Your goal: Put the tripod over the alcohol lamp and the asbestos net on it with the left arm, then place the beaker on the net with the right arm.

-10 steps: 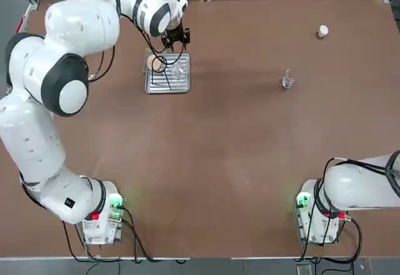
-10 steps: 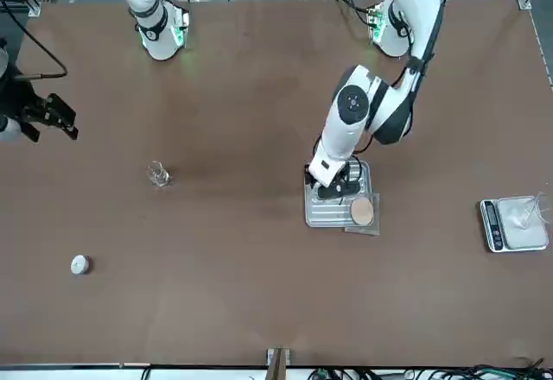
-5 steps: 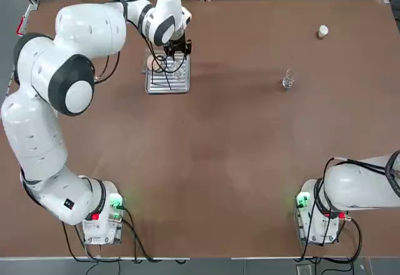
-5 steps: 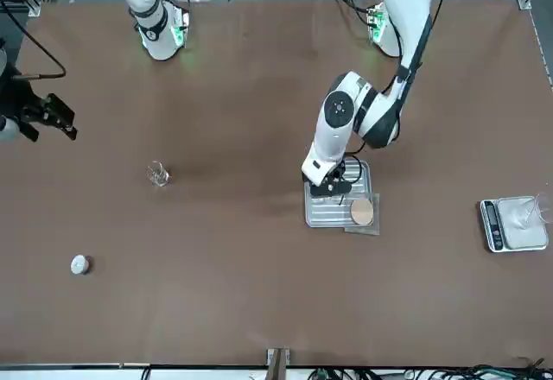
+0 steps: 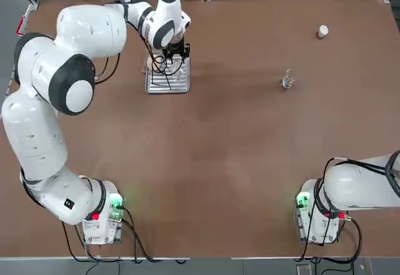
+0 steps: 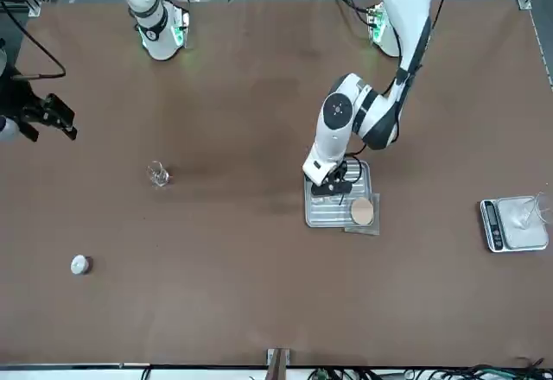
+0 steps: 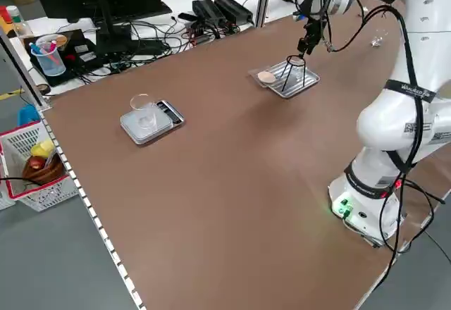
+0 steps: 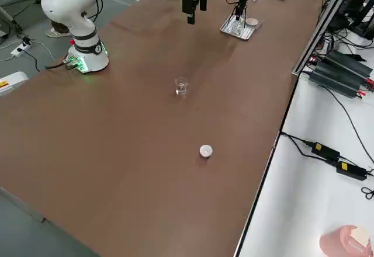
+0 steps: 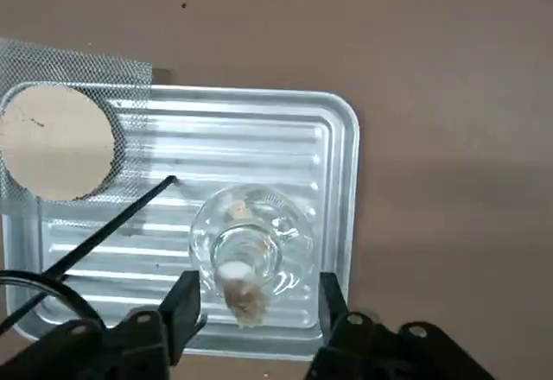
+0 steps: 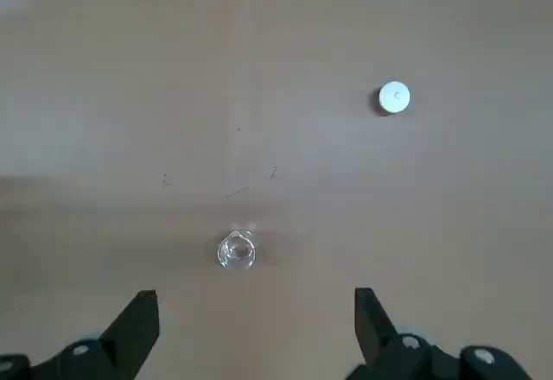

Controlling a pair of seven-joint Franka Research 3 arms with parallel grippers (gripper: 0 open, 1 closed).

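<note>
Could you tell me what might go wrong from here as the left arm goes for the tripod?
1. The open left gripper sits with the alcohol lamp between its fingers and the tripod off to one side. Closing here would likely grab the lamp instead.
2. One tripod leg ends close beside the lamp on the tray, so lifting the tripod carelessly could knock the lamp.

shiny ribbed metal tray, clear glass alcohol lamp, grey wire-mesh asbestos net, matt brown table

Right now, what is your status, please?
Left end effector open above alcohol lamp in tray. Tripod beside it, not yet placed. Right end effector open, idle above table.
</note>
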